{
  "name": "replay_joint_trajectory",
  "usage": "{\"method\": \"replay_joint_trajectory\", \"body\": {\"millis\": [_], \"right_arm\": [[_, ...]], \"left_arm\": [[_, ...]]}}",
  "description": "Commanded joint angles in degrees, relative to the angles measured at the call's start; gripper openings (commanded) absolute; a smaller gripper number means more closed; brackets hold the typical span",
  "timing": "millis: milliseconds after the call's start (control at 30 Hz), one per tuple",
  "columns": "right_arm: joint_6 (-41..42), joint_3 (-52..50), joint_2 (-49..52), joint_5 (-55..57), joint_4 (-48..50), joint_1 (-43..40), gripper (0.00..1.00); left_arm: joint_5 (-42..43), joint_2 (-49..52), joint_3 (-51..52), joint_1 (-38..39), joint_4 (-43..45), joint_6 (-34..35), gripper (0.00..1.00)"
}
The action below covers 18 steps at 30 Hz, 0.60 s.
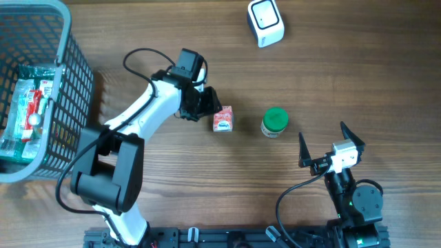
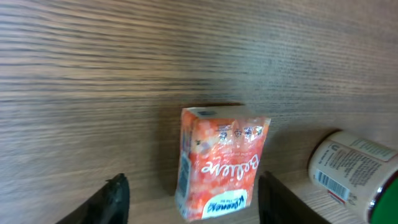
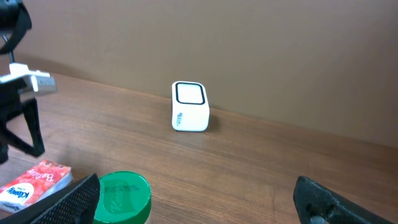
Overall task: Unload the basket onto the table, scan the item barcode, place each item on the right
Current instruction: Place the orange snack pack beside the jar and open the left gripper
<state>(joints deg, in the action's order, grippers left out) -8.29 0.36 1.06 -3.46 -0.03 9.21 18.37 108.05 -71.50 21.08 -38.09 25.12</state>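
- Overhead view: a small orange-and-white printed packet [image 1: 222, 118] rests on the brown wooden table [image 1: 344, 69], near a green-lidded white jar [image 1: 275, 122] to its right.
- Just beside the packet is the left gripper [image 1: 210, 105] — jaws parted, one finger [image 2: 115, 199] on each side, clamping nothing.
- At the near edge, the right gripper [image 1: 322, 136] is spread wide and empty.
- Well apart, at the far edge, stands a white box-shaped scanner [image 1: 265, 23].
- At the left, a grey mesh basket [image 1: 69, 62] holds more packets.

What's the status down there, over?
Left gripper open, facing packet, not gripping. Right gripper open, empty. Scanner far off; jar beside packet.
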Motion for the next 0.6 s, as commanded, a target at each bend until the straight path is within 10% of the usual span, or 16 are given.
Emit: {"method": "replay_joint_trajectory", "body": {"millis": [0, 433, 567], "right_arm": [[-0.7, -0.07, -0.15, -0.9, 0.15, -0.28, 1.0], [-0.7, -0.07, -0.15, -0.9, 0.15, -0.28, 1.0], [-0.68, -0.07, -0.15, -0.9, 0.15, -0.28, 1.0]], "left_arm": [[0.57, 1.25, 2.23, 1.14, 1.51, 1.18, 0.41], [-2.36, 5.31, 4.07, 3.63, 5.79, 4.04, 0.3], [-3.45, 5.77, 4.07, 5.16, 5.81, 4.04, 0.04]]}}
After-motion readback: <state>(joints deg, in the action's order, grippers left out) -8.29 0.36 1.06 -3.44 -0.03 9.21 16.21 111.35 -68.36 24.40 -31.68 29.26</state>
